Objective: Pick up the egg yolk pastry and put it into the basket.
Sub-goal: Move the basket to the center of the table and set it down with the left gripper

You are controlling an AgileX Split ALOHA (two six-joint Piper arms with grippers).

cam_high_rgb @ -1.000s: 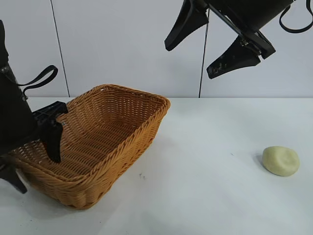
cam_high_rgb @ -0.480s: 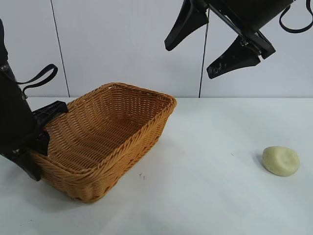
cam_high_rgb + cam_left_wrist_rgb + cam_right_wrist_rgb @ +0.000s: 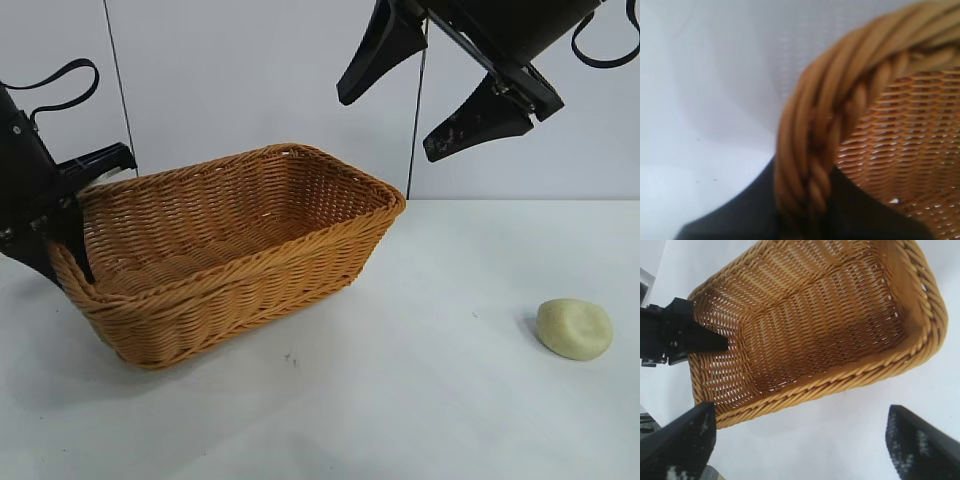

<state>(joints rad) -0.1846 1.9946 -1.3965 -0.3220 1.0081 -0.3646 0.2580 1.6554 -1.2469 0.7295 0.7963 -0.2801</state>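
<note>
My left gripper (image 3: 62, 232), pinching the basket (image 3: 240, 250) rim, has swung and tilted it toward the egg yolk pastry (image 3: 574, 328); my right gripper (image 3: 432, 90) hangs spread, pastry unpicked.

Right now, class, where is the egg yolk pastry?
In the exterior view the egg yolk pastry lies on the white table at the right, well apart from the basket at left.

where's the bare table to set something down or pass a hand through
Widest bare patch: the white table between the basket and the egg yolk pastry, plus the front strip. The basket's inside is empty. Crowded at the basket's far-left end, where the left gripper clamps the rim. The open right gripper hangs above.
</note>
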